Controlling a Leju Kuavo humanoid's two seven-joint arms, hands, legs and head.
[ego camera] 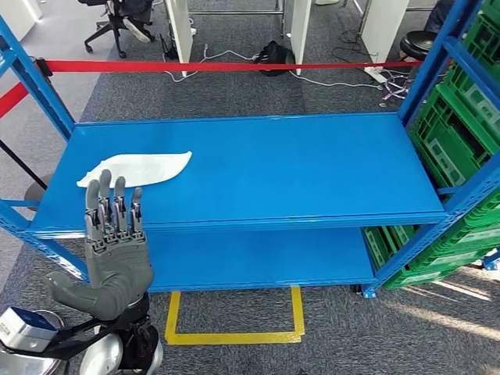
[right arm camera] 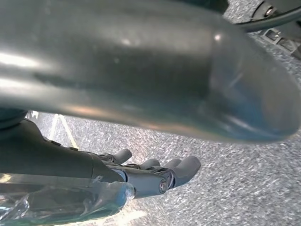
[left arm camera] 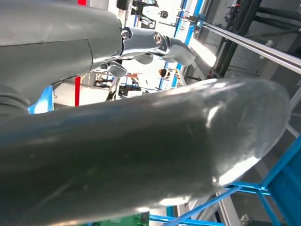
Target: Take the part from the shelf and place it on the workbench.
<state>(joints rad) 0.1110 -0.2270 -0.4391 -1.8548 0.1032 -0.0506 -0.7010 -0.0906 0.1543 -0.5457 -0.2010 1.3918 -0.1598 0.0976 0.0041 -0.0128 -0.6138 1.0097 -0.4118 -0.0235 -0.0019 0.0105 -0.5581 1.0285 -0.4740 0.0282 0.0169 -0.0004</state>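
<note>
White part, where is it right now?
In the head view the white part lies flat at the left end of the blue shelf's top level, just beyond the raised left hand, whose fingers reach toward its near edge.

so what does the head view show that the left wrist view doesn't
Head view alone: the white part lying on the blue shelf, the left hand raised with fingers apart just short of it, the green crates and the red tape. Left wrist view alone: the thick grey thumb close up. Both: blue shelf framing and the left hand.
</note>
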